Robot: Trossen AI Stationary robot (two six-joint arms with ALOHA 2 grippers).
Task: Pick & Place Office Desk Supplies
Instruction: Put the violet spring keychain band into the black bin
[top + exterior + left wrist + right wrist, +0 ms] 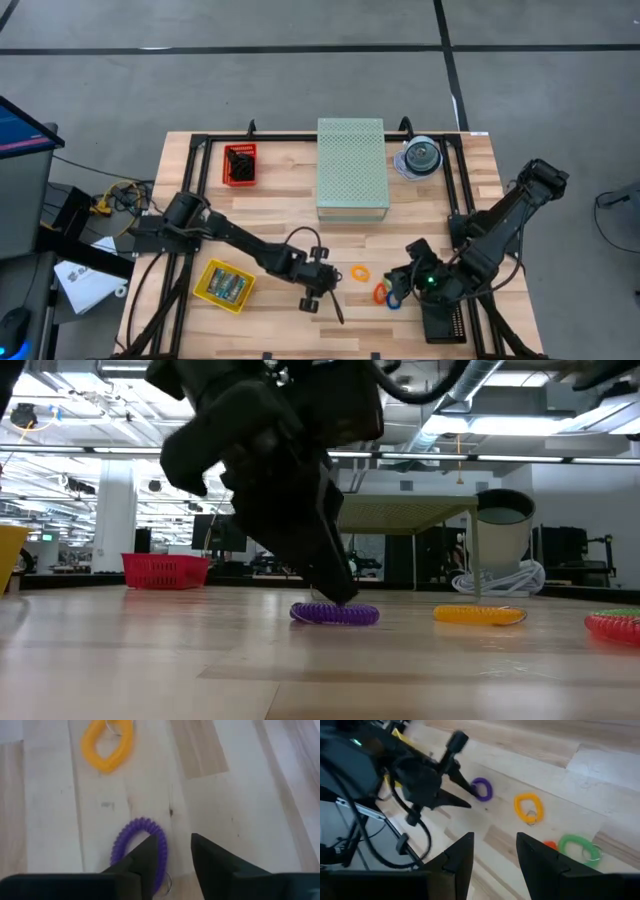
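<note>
On the left of the worktop (200, 190) sits a yellow tray (224, 285), with a red basket (240, 165) toward the back. The left tool (174, 851) is down at the purple loop (141, 847), fingers spread – one tip planted inside the ring, the other just outside its rim. I judge this a grasp about to close on the coil. The risk: the loop is soft and lies flat, so closing fingers may push it sideways or ride over it and pinch nothing. Its small metal ring could also snag. Further right lie the orange-yellow loop (359, 272) and, near the right tool (494, 851), an orange-red and a blue loop (393, 300) close together; a green loop (579, 846) shows beside them. The right tool hovers spread, holding nothing. The front edge is near the left tool – open wood lies between it and the yellow tray
</note>
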